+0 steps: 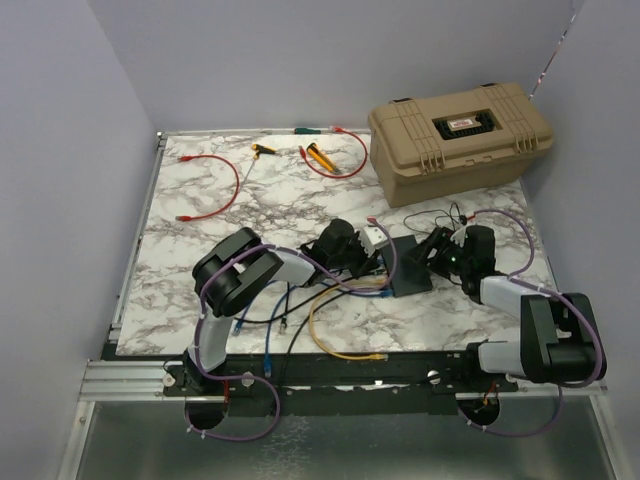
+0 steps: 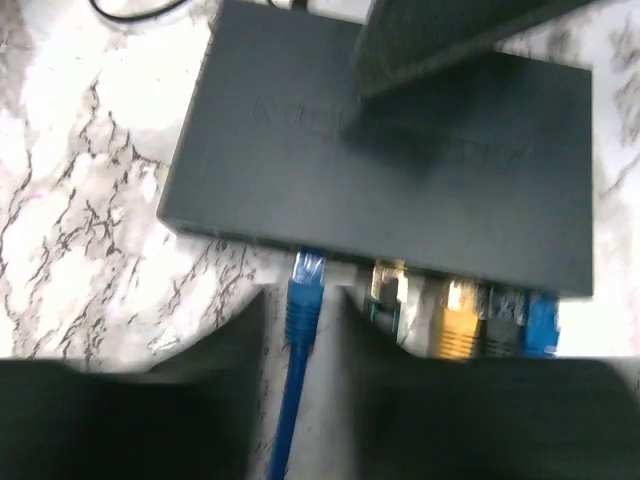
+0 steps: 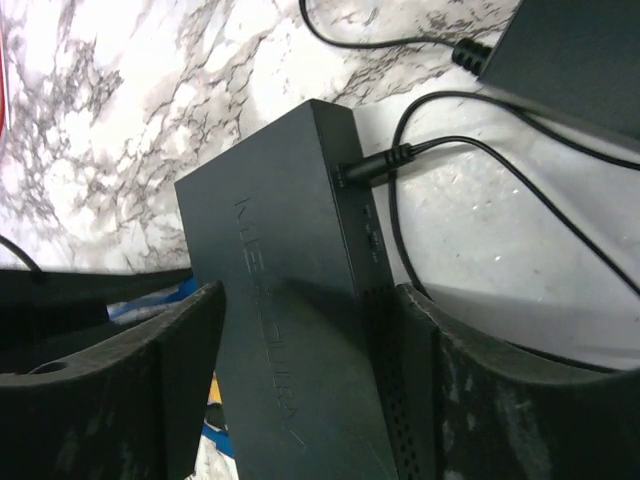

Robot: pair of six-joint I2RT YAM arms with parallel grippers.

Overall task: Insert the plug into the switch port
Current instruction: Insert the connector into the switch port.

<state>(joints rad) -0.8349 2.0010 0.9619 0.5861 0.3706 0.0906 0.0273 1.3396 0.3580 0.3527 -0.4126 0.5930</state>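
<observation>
**Blue plug at the switch, fingers close on both sides**

At the far left of the white marble table (image 1: 180,250) lies a thin red cable (image 1: 236,180). Farther back are two small tools with yellow handles (image 1: 265,150) and a red cable loop (image 1: 340,174).

The left gripper (image 2: 300,310) is over the middle of the table. Its two dark fingers (image 2: 200,390) stand close on each side of a thin blue cable (image 2: 290,420). The picture is blurry, so I cannot tell if they squeeze the cable or not. At the end of this cable is the blue plug (image 2: 307,275). Its tip is at the front edge of the switch (image 2: 300,150), a flat dark-grey box. I cannot tell if the plug is all the way in. Farther right along the same edge sit a yellow plug (image 2: 460,335) and a second blue plug (image 2: 541,322).

The switch lies flat in the middle of the table, between the two grippers. The right gripper (image 3: 310,300) has its wide black fingers (image 3: 150,390) on two sides of the switch, very near it. I cannot tell if they press on it. A thin black power cord (image 3: 385,165) goes into the back of the switch.

A big tan plastic case (image 1: 460,135) sits at the far right corner.
</observation>
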